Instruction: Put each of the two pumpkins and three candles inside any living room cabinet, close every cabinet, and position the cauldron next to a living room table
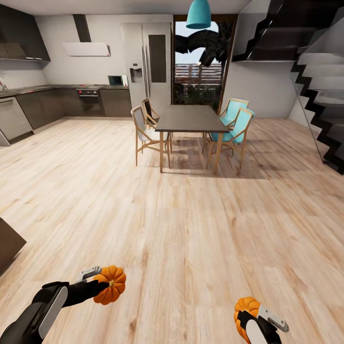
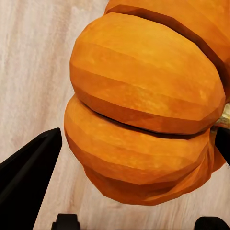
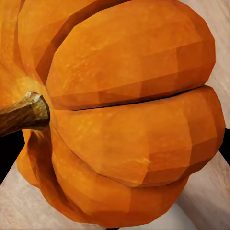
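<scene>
Pumpkins both in hand and nowhere near a cabinet yet, just open wood floor (image 1: 191, 224) stretching ahead toward a dining set. Biggest thing out front: dark-topped dining table (image 1: 191, 119) on wooden legs, wood chairs on one side, teal chairs (image 1: 236, 125) on the other, a kitchen run along the far wall, stairs off to one side. Not the glossy grey low table from the task by the look of it, so nothing to park a cauldron beside here. Closer in, left pumpkin (image 1: 110, 284) pinched in the left end effector (image 1: 98, 282), carried low above the boards; ribbed orange side pressed right up to the left wrist camera, dark finger edges flanking it. Right pumpkin (image 1: 245, 308) clamped in the right end effector (image 1: 251, 319), stem (image 3: 24, 114) poking out sideways in the right wrist view. Step in hand, best guess: a carry, hunting for the long brown unit. To do it well: smooth base turns, no jerky swings, arms tucked low and well apart to avoid knocking the two loads together, wide berth around the chair legs. Also worth planning ahead for a closed front, with both end effectors full.
</scene>
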